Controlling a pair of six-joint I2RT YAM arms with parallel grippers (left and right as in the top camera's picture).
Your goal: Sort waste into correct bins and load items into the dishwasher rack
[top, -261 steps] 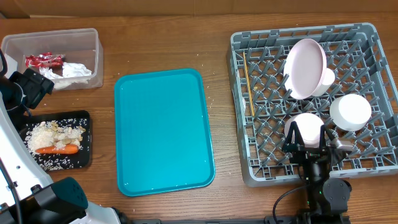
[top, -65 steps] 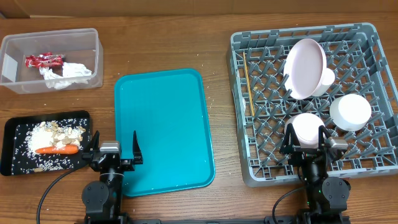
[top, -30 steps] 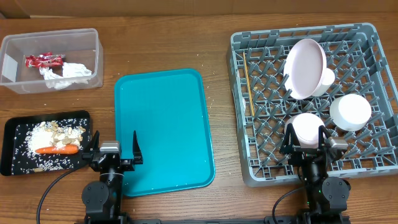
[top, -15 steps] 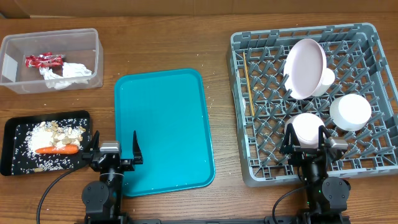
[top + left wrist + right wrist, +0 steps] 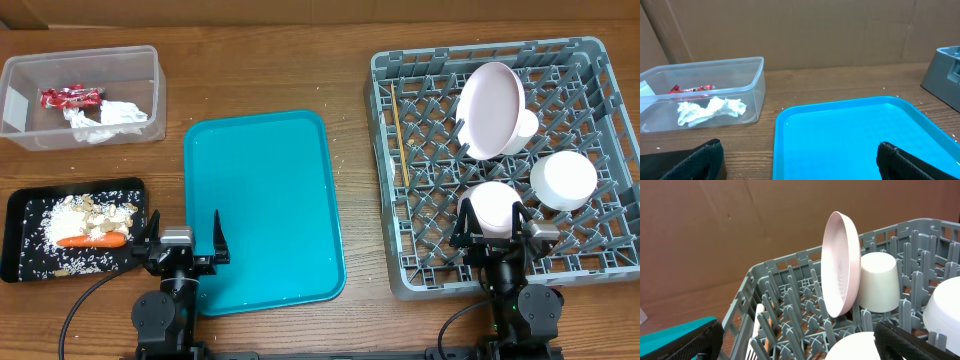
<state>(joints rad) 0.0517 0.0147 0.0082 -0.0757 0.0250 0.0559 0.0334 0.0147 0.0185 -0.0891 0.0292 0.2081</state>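
On the wooden bench, the sorting is looking all but finished. The clear rectangular plastic tub [image 5: 80, 62] at the far left is holding the small red shiny wrapper [image 5: 70, 97] and the crumpled white napkin [image 5: 108, 117]. The shallow black rectangular tray [image 5: 14, 240] nearer the robot is carrying the beige food scraps and rice [image 5: 90, 213], with the orange carrot piece [image 5: 92, 240] lying on top. The teal plastic tray [image 5: 262, 200] in the middle is sitting bare.

The large grey plastic dishwasher rack [image 5: 385, 90] on the right is holding the dishes. The pale pink round plate [image 5: 490, 105] is leaning on edge among the pegs, and the small white cup [image 5: 527, 124] is sitting upside down just behind it. The two small white bowls [image 5: 563, 180] [image 5: 494, 203] are resting in the near right part, and the thin wooden chopsticks [image 5: 400, 135] are lying along the left side. The white plastic fork is not showing clearly; a pale upright piece among the left pegs in the right wrist view may be it.

The left gripper [image 5: 183, 230] is hanging spread wide and empty at the near left edge of the teal tray. The right gripper [image 5: 491, 222] is also spread wide, hanging over the nearer bowl and seemingly grasping nothing. Judging by this, little or nothing is waiting to be moved.
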